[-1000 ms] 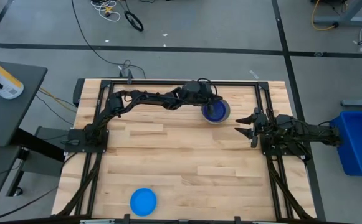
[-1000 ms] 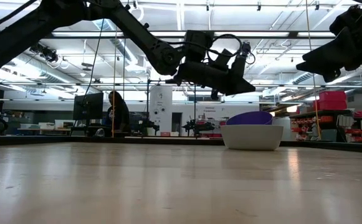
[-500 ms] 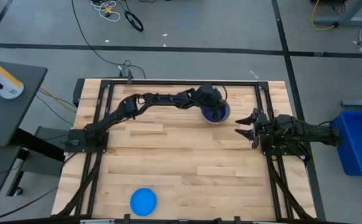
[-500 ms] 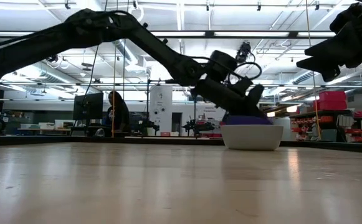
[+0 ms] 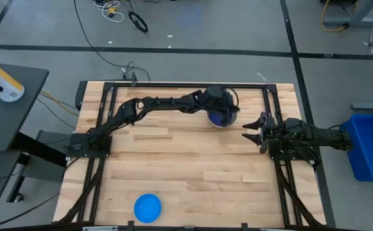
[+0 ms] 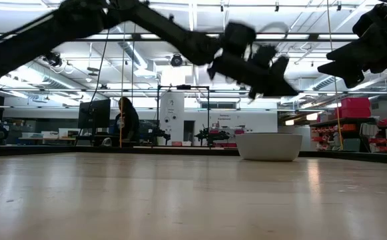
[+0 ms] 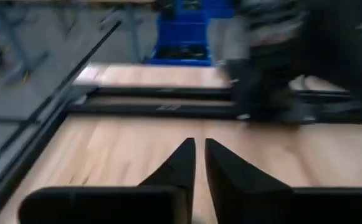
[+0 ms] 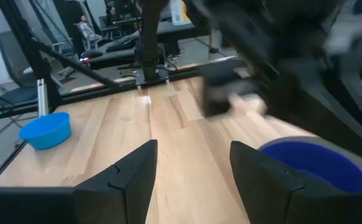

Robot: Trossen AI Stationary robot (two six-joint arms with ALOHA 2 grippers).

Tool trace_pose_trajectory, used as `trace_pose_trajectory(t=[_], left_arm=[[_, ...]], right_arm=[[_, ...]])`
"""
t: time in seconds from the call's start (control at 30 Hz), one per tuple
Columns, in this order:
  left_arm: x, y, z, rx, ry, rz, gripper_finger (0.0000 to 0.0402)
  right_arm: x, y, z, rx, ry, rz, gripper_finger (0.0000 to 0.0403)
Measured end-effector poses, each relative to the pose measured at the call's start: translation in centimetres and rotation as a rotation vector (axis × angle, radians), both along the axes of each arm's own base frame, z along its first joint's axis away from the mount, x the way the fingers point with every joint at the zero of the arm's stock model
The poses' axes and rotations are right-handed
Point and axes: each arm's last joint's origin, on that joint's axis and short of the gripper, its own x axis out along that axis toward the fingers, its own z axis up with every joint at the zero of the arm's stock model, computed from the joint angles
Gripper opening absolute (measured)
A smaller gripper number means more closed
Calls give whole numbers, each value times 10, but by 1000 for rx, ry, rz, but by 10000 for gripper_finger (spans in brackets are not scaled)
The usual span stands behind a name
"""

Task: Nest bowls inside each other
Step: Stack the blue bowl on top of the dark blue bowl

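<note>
A dark blue bowl point(image 5: 223, 119) sits inside the grey bowl point(image 6: 270, 147) at the table's far side, right of the middle. In the low view the blue bowl does not show above the grey rim. My left gripper point(image 6: 285, 85) hangs above these bowls, clear of them. Its fingers point(image 7: 199, 147) are all but shut, with a thin slit and nothing between them. A light blue bowl point(image 5: 147, 207) stands alone on its base near the front edge. My right gripper point(image 5: 251, 131) waits open at the right, pointing toward the nested bowls point(image 8: 311, 163).
The arms' black frames point(image 5: 173, 85) border the table at the far edge and on both sides. Bare wood point(image 5: 192, 167) lies between the nested bowls and the light blue bowl point(image 8: 43, 129). A blue bin point(image 5: 369, 146) stands off the table to the right.
My left gripper came down on the dark blue bowl, which stood proud of the grey bowl's rim. It then rose again, above the bowls. The blue bowl now sits lower, out of sight behind the grey rim in the low view.
</note>
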Motion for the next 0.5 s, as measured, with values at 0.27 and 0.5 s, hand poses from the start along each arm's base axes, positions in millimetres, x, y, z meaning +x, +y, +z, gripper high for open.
trace_pose_trajectory(t=[0.27, 0.5], left_arm=[[-17, -63, 37, 177, 216, -73, 86], [-56, -118, 53, 260, 168, -110, 104]], right_arm=[[0, 3, -4, 58, 41, 87, 194], [-1, 4, -3, 32, 27, 133, 190]])
